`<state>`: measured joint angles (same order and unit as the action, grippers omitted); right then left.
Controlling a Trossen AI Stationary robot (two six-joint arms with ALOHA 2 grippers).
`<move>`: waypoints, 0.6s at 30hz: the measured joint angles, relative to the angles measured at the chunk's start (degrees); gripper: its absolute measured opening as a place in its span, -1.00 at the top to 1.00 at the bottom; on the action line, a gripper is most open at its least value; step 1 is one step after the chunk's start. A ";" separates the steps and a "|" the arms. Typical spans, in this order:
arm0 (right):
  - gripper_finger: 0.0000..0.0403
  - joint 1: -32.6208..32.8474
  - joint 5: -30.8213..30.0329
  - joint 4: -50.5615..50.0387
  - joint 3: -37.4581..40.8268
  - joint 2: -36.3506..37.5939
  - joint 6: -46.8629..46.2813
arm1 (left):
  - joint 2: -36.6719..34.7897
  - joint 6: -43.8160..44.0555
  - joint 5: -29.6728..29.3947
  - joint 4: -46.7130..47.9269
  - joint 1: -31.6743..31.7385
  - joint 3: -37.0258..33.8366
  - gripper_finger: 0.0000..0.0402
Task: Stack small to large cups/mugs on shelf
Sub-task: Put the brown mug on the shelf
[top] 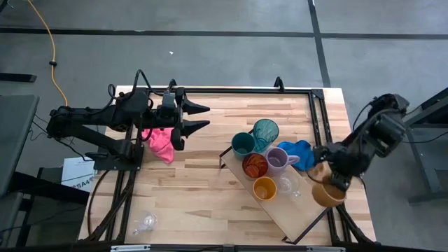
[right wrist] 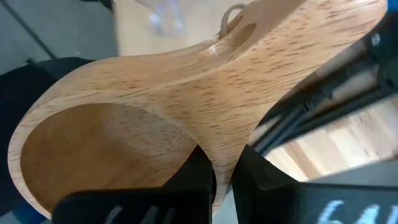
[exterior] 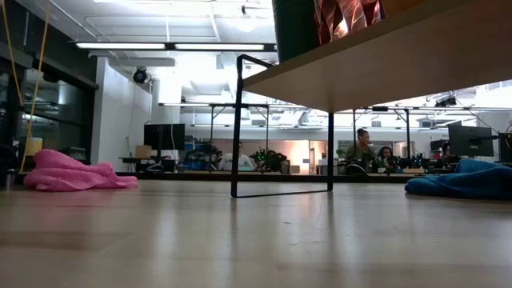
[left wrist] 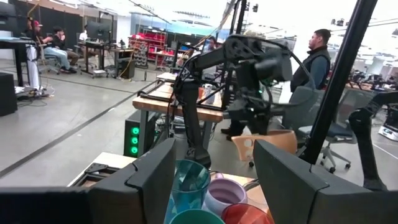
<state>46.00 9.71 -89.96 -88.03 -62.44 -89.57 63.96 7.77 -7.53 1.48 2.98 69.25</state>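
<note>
Right hand (top: 329, 183) grips the wooden mug (top: 326, 192) by its rim, off the shelf's (top: 280, 210) right edge.
Left hand (top: 199, 117), jaws wide and empty, waits above the surface (top: 203, 189) near the pink cloth (top: 159, 142); five cups and a clear glass stand on the shelf.

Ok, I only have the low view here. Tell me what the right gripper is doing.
Observer: The right gripper is shut on the wall of the tan mug, at the right end of the shelf.
Operator: Now list what's on the shelf.
Observer: Six things: green cup, teal tumbler, orange mug, purple mug, yellow mug, clear glass.
Operator: Give me the left gripper too.
Observer: The left gripper is open and empty, beside the pink cloth.
</note>
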 joint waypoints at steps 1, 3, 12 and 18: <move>0.99 1.93 -0.52 -0.03 0.70 -0.06 -2.97 | 0.00 0.00 -0.03 0.00 0.00 0.00 -0.02; 0.99 5.50 -1.67 0.03 2.51 -0.23 -9.18 | 0.00 0.00 -0.04 0.00 0.00 0.00 -0.02; 0.99 14.12 -6.51 0.09 8.04 -4.40 -28.31 | 0.00 0.00 -1.07 -0.04 0.00 0.00 -0.02; 0.99 14.18 -9.07 0.02 8.33 -6.82 -36.13 | 0.00 0.03 -1.09 -0.07 0.00 0.00 -0.02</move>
<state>60.18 0.64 -89.94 -79.70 -69.25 -125.70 63.96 7.80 -8.62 1.41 2.98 69.25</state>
